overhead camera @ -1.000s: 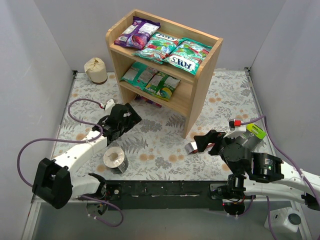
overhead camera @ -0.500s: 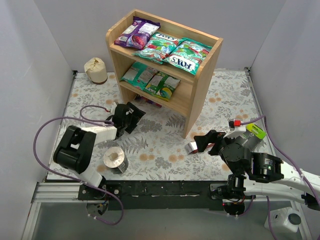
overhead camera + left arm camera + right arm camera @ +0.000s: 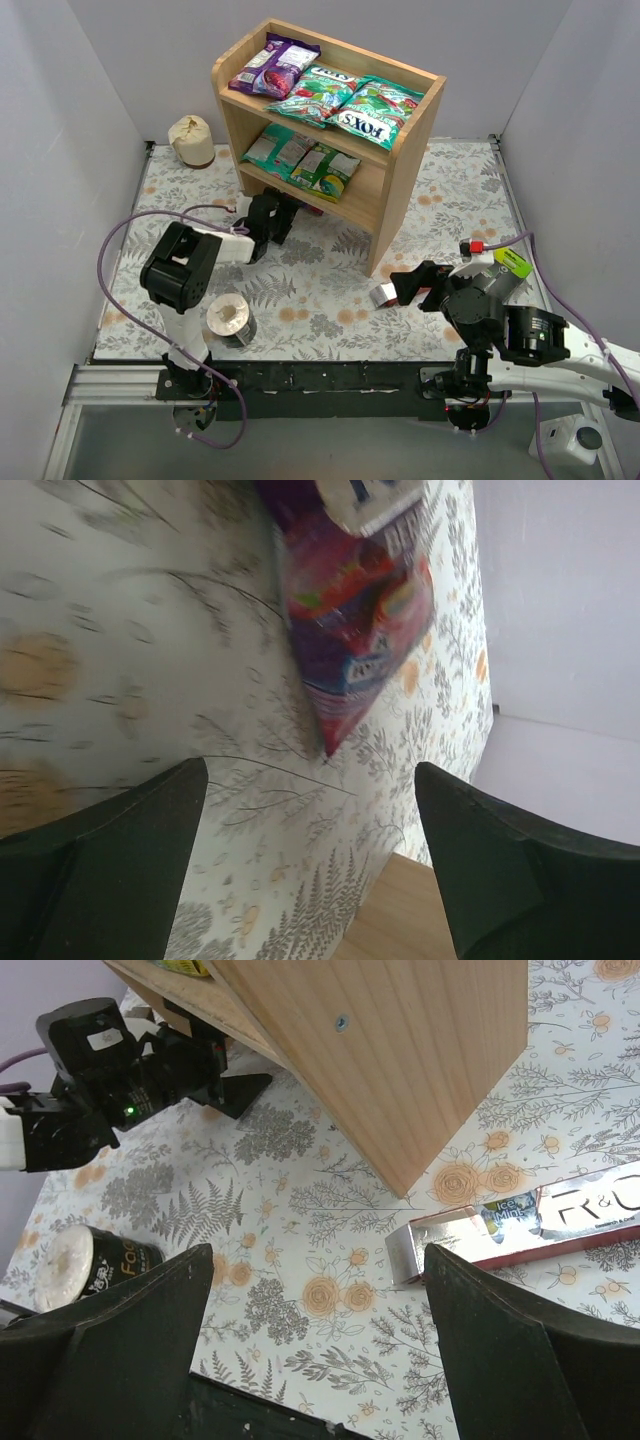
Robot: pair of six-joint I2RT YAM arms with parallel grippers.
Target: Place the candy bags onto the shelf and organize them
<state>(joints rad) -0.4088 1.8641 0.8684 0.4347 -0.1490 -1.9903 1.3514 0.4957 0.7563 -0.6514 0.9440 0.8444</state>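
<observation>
The wooden shelf (image 3: pixel 405 190) stands at the back. Its upper tier holds a purple candy bag (image 3: pixel 275 65) and two green FOX'S bags (image 3: pixel 320 95) (image 3: pixel 378 110). Its lower tier holds two more green bags (image 3: pixel 280 150) (image 3: pixel 326 170). A magenta bag (image 3: pixel 355 620) lies flat on the floral cloth by the shelf's foot, just ahead of my left gripper (image 3: pixel 310 870). That gripper (image 3: pixel 278 212) is open and empty, low at the shelf's front left foot. My right gripper (image 3: pixel 405 285) is open and empty above the cloth at the front right.
A slim red-and-white box (image 3: pixel 520 1225) lies right of the shelf's side panel (image 3: pixel 400 1050), beside my right gripper. A dark can with a pale top stands at the front left. A beige roll (image 3: pixel 191 140) sits at the back left by the wall.
My left arm has swung and folded, carrying its open gripper farther and to the right, up to the shelf's foot. The right arm has hardly moved.
</observation>
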